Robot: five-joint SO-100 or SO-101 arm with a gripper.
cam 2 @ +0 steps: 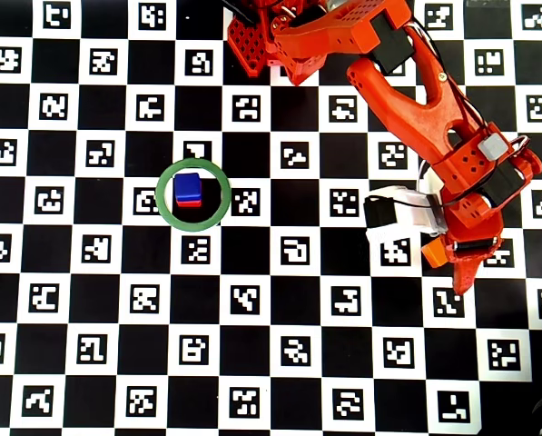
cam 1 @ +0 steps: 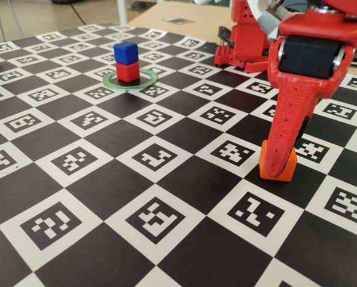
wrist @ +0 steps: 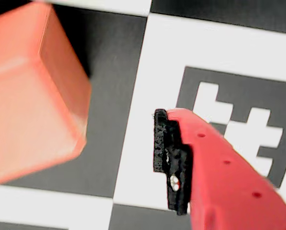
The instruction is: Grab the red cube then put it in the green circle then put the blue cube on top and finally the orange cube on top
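We found the end effector (cam 1: 278, 160) open around the orange cube (cam 1: 278, 167); it looked light, rigid and smooth, best pinched squarely on opposite flat faces.

A tabletop (cam 2: 271, 300) covered by a black-and-white checkerboard, each white square printed with a small black coded marker. In the overhead view, a green circle (cam 2: 164, 211) lies flat left of centre, with a red cube (cam 1: 128, 72) resting inside it. An orange cube (cam 1: 278, 164) sits on the board well apart, at the right. The red arm base (cam 2: 257, 41) stands at the far edge.
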